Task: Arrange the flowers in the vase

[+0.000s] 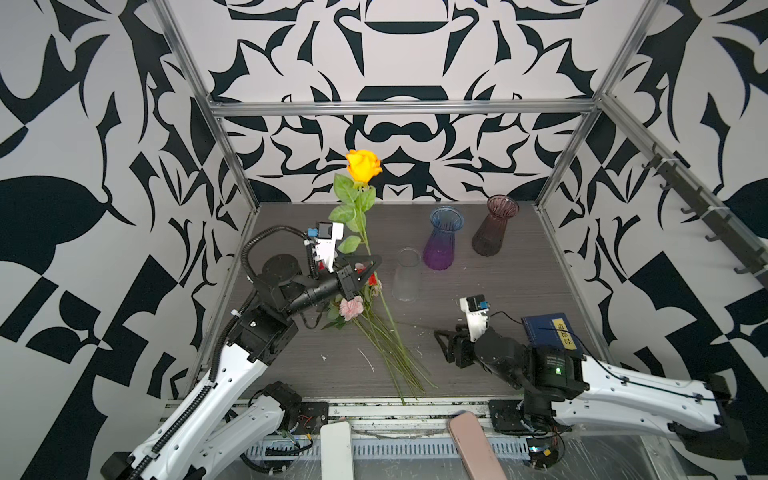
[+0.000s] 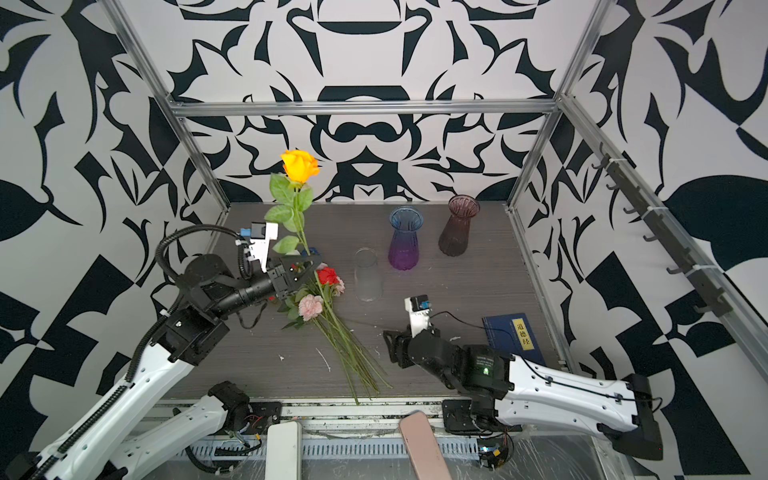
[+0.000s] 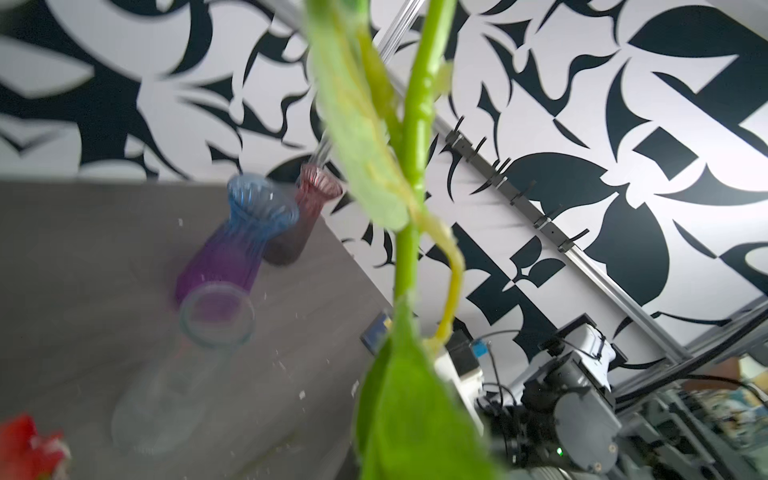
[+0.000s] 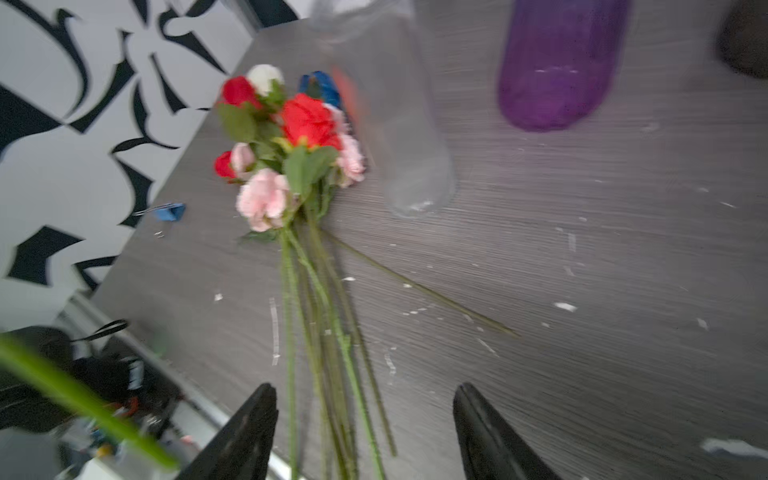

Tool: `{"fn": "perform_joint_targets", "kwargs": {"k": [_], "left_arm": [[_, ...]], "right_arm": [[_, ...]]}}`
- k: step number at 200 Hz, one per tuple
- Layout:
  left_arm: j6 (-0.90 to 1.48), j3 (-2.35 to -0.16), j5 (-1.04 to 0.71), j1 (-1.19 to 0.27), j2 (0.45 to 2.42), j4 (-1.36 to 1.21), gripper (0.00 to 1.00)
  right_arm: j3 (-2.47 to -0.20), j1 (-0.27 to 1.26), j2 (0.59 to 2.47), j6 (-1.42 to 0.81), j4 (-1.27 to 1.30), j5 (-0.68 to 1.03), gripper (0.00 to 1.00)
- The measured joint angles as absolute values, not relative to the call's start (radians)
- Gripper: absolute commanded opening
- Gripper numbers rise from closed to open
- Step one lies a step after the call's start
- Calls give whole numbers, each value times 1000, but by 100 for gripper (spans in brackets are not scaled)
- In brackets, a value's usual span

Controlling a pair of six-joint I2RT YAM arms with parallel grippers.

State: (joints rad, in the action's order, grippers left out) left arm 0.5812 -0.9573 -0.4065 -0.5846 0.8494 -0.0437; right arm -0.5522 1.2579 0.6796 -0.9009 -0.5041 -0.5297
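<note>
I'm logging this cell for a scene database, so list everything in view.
table: one, grey wood grain, inside the patterned enclosure
orange rose: one, yellow-orange bloom with green leaves, held upright over the table's left
flower bunch: several stems, red, pink and white among them, lying flat left of centre
clear vase: one, colourless, upright mid-table
blue-purple vase: one, blue fading to purple, behind the clear vase
dark red vase: one, smoky red, back right
book: one, blue with yellow label, right edge
white slab, pink slab: one each, front rail, identity unclear
left claw: one, black, shut on the orange rose's stem
right claw: one, black, open, holding nothing, front right
</note>
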Motion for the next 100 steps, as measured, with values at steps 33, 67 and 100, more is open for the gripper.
{"fn": "perform_joint_targets", "kwargs": {"k": [33, 67, 100], "left_arm": [[390, -1042, -385, -585, 964, -178, 0], [218, -1161, -387, -585, 1133, -237, 0], [113, -1204, -385, -585, 1213, -311, 0]], "right_arm": [[-415, 1256, 516, -999, -574, -627, 62], [-343, 1256, 293, -1042, -583, -672, 62], [-286, 1256, 96, -1061, -628, -694, 62]]}}
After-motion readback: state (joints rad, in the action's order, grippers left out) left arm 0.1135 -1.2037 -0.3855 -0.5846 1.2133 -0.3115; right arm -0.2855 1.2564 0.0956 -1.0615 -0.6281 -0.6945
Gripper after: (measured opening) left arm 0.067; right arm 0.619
